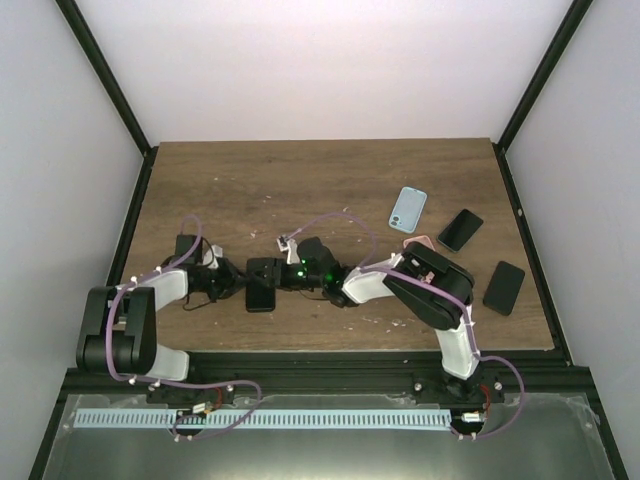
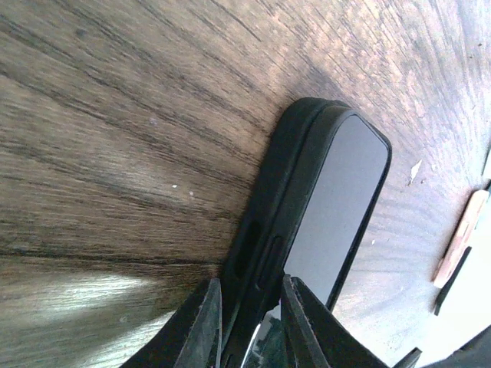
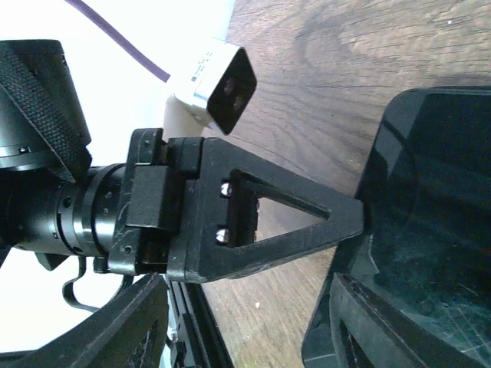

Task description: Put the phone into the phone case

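At table (image 1: 300, 180) centre the left gripper (image 2: 249, 322) pinches the case (image 2: 265, 215) rim, phone (image 2: 337, 207) apparently part-seated, while the right gripper (image 3: 245, 326) stands wide alongside; seating is in hand, next requiring the phone pressed home.

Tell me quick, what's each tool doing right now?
Left tool: closed on the phone, at its edge.
Right tool: open, holding nothing.
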{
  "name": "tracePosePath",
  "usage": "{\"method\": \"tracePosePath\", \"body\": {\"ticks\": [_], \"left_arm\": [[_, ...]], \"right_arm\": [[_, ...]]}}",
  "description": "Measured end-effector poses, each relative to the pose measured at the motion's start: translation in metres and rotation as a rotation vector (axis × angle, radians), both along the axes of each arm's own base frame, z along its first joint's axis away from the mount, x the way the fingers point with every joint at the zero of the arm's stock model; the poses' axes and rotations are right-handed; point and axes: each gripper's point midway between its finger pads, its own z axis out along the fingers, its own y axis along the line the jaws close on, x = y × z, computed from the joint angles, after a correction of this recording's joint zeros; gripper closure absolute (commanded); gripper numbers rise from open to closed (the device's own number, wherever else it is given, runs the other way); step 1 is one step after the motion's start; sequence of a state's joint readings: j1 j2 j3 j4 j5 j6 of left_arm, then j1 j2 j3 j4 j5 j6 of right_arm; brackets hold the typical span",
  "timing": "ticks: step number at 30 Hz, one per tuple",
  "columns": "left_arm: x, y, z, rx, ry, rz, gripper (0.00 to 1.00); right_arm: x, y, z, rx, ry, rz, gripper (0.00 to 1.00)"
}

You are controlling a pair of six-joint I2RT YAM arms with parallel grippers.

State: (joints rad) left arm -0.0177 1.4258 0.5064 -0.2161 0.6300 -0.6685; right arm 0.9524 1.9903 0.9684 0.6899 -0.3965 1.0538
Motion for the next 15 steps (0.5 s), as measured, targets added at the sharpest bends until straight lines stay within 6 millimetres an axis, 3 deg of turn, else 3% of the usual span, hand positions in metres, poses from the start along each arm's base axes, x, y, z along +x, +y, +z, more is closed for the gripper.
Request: {"method": "tracePosePath", "body": {"ticks": [4,8,15], "left_arm": [[-0.001,0.003,0.001,0.038,-0.003,-0.002,0.77],[-0.007,0.008,0.007,0.085,-0.016,0.002,0.79],[-0.006,-0.011,-0.002,0.080,0.007,-0.065,0.84]], "right_arm": [[0.001,-0.001,-0.001,-0.009,-0.003,-0.006,0.42],[0.007,-0.014,-0.010,-0.091,0.005,-0.053,0.42],[0.016,-0.069,-0.015,-0.176,-0.019,-0.147,0.42]]}}
